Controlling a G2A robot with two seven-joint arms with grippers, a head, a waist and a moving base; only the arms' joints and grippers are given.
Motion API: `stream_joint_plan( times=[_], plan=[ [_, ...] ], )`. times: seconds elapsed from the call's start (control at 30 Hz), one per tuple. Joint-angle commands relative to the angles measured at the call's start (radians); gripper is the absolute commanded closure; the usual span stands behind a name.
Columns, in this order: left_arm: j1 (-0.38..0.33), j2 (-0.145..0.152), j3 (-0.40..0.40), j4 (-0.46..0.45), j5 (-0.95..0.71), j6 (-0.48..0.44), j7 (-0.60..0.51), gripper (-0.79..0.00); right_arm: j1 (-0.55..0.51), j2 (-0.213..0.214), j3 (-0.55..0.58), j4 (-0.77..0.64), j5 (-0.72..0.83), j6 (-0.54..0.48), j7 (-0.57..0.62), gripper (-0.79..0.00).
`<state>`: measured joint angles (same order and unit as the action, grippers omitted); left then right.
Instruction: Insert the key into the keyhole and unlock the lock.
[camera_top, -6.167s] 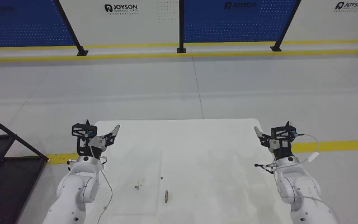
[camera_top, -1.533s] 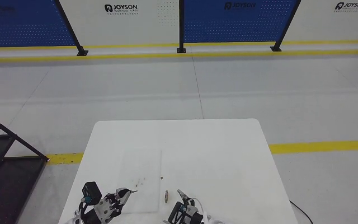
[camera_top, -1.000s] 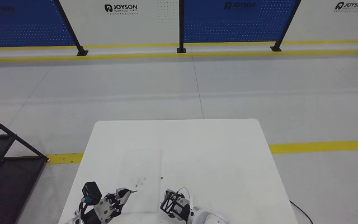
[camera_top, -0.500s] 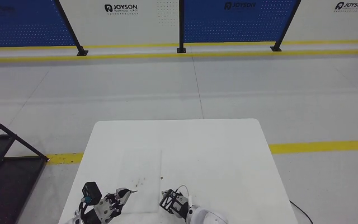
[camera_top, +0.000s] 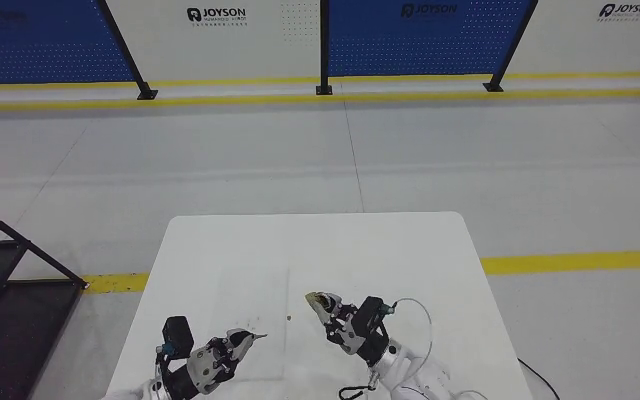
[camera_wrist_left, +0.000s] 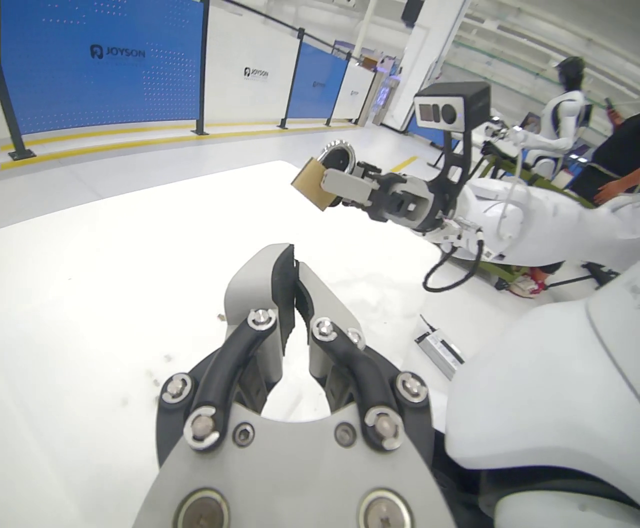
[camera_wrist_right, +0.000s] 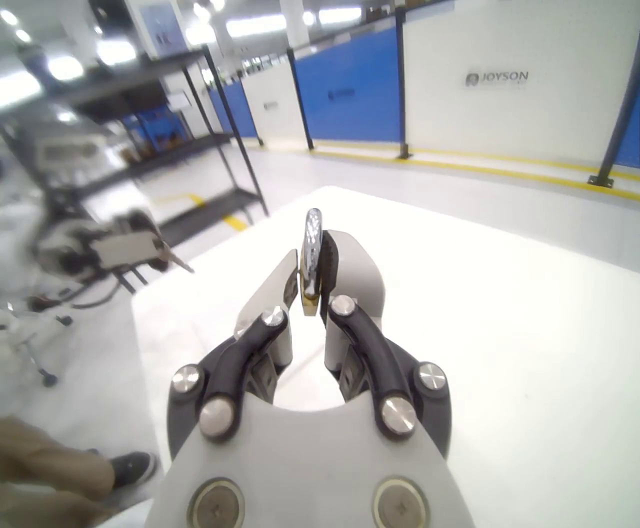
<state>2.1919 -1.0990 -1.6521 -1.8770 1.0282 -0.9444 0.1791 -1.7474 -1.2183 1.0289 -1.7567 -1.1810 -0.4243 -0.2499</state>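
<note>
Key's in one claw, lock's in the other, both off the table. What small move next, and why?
Probably ease the left claw toward the right claw, lining the key up with the lock. Both are gripped above the table with a clear gap between them, so align before pushing in.

The right tool (camera_wrist_right: 312, 267) clamps the lock (camera_wrist_right: 313, 245) above the table (camera_wrist_right: 500, 325), while the left tool (camera_wrist_right: 152, 248) holds the key (camera_wrist_right: 178, 262).
</note>
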Motion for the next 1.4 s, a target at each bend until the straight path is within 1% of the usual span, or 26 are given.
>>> stream_joint_plan(
  times=[0.0,0.1,0.17,0.27,0.37,0.47,0.5,0.97,1.03,1.1,1.17,1.3,1.37],
  plan=[
    [-0.024,0.001,0.019,0.005,-0.059,-0.013,-0.022,0.0,-0.007,0.006,0.029,-0.006,0.048,-0.071,-0.041,0.0],
    [-0.053,0.001,0.05,0.003,-0.123,-0.026,-0.038,0.0,-0.001,0.012,0.054,-0.003,0.098,-0.166,-0.094,0.0],
    [-0.076,0.002,0.078,0.018,-0.193,-0.066,-0.049,0.0,0.004,0.014,0.062,-0.001,0.119,-0.216,-0.118,0.0],
    [-0.12,0.007,0.127,0.034,-0.315,-0.068,-0.08,0.0,0.01,0.018,0.067,0.002,0.157,-0.295,-0.142,0.0],
    [-0.16,0.02,0.18,0.046,-0.453,-0.068,-0.133,0.0,0.019,0.022,0.066,0.006,0.214,-0.397,-0.143,0.0],
    [-0.185,0.03,0.196,0.047,-0.533,-0.068,-0.164,0.0,0.029,0.029,0.068,0.015,0.274,-0.521,-0.128,0.0],
    [-0.189,0.032,0.198,0.045,-0.546,-0.068,-0.167,0.0,0.032,0.031,0.071,0.018,0.286,-0.544,-0.12,0.0],
    [-0.19,0.033,0.197,0.046,-0.55,-0.068,-0.168,0.0,0.032,0.031,0.071,0.018,0.286,-0.544,-0.12,0.0],
    [-0.197,0.031,0.201,0.041,-0.555,-0.052,-0.16,0.0,0.03,0.028,0.056,0.025,0.319,-0.519,-0.114,0.0],
    [-0.211,0.023,0.207,0.035,-0.546,-0.04,-0.088,0.0,0.044,0.022,0.023,0.044,0.366,-0.492,-0.089,0.0],
    [-0.214,0.013,0.239,0.048,-0.548,-0.068,-0.02,0.0,0.06,0.011,-0.013,0.067,0.38,-0.459,-0.111,0.0],
    [-0.234,-0.004,0.295,0.058,-0.536,-0.068,0.099,0.0,0.09,-0.015,-0.082,0.113,0.401,-0.456,-0.243,0.0],
    [-0.243,-0.009,0.326,0.064,-0.532,-0.068,0.132,0.0,0.101,-0.029,-0.113,0.134,0.387,-0.448,-0.306,0.0]
  ],
)
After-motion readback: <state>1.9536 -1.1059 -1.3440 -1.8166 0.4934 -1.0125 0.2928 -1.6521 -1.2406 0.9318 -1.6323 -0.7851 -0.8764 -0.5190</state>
